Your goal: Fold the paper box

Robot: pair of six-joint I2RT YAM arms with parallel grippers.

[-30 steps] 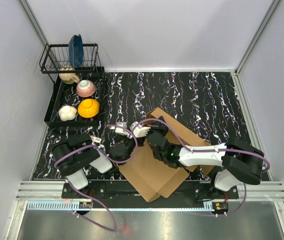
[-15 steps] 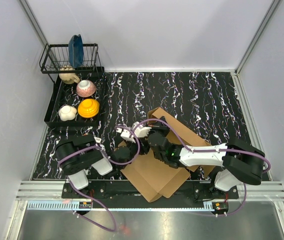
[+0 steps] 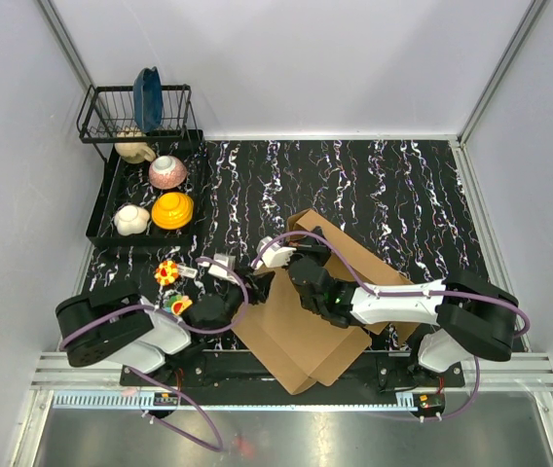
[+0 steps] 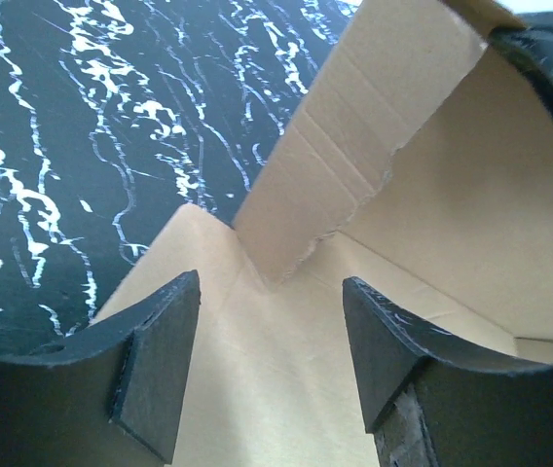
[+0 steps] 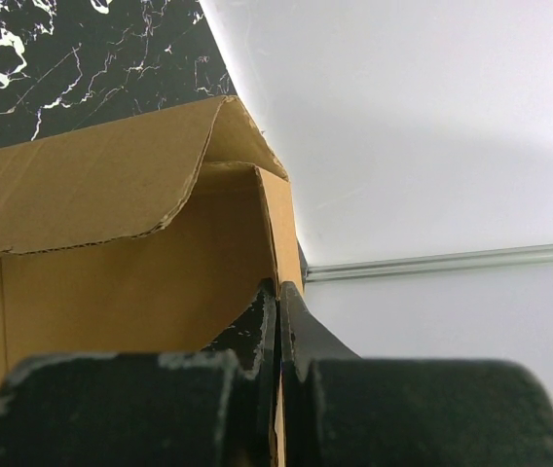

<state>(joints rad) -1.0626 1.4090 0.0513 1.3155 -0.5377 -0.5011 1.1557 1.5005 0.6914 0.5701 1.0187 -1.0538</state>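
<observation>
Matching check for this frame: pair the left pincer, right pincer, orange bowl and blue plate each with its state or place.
Things:
1. left pincer
2. right pincer
3. orange bowl
4. blue plate

States or places:
A. upright in the wire rack
B. shut on a wall of the paper box
C. open, over the inside of the paper box
D. in the black tray

Pairs: 1-C; 2-B; 3-D; 4-A

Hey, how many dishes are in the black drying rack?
5: blue plate upright in the wire basket; beige dish, pink bowl, orange bowl and white bowl on the tray. Others may be hidden.
</observation>
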